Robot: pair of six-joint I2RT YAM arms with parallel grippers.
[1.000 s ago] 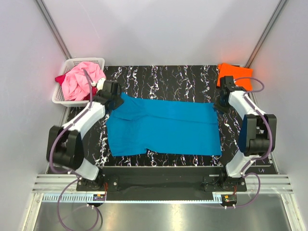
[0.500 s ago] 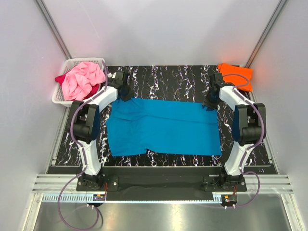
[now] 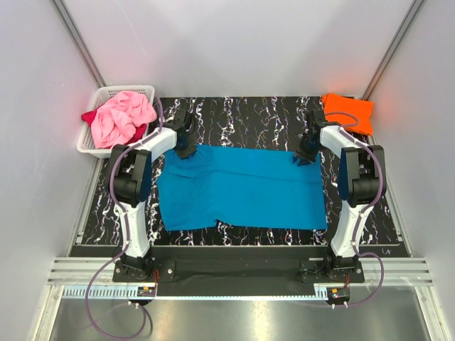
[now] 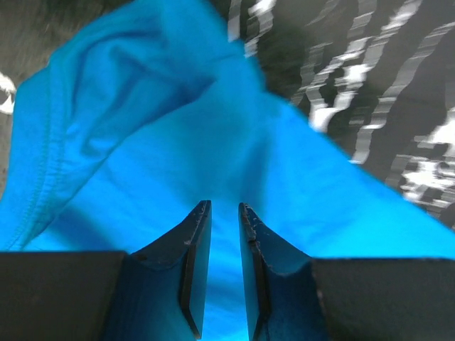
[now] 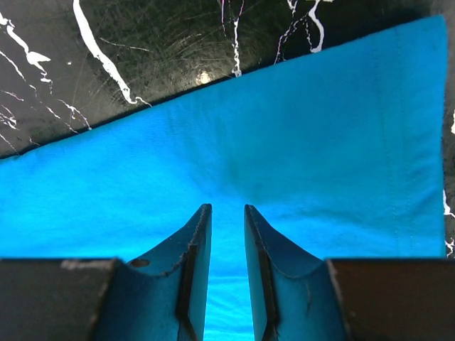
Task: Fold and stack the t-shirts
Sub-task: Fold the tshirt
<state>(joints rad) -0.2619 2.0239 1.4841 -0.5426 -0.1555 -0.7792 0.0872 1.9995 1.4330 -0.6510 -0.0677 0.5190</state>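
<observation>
Left gripper (image 3: 185, 148) closes to a narrow slot on the far-left corner of the turquoise t-shirt (image 3: 242, 188). In the left wrist view the cloth rises in a soft ridge toward the gripper (image 4: 224, 206) and fills the gap between its two dark fingers (image 4: 195, 241). A hemmed edge curls at the left of that view.

Beyond and to the left of this gripper, a white lattice basket (image 3: 128, 88) stands at the far-left corner of the black marbled table (image 3: 242, 114). It holds a crumpled pink t-shirt (image 3: 121, 117) heaped above the rim, with a dark red t-shirt (image 3: 89, 116) showing beneath it at the left side.

At centre, the turquoise t-shirt lies spread on the table between the two arms, long side running left to right. Its near edge is stepped toward the left end.

Right gripper (image 3: 304, 155) meets the far-right corner of the same shirt. In the right wrist view the gripper (image 5: 227, 207) is likewise drawn nearly together on the cloth, whose straight far edge crosses the frame with bare table beyond.

At the far-right corner of the table, well apart from the turquoise shirt, an orange t-shirt (image 3: 348, 110) lies folded.
</observation>
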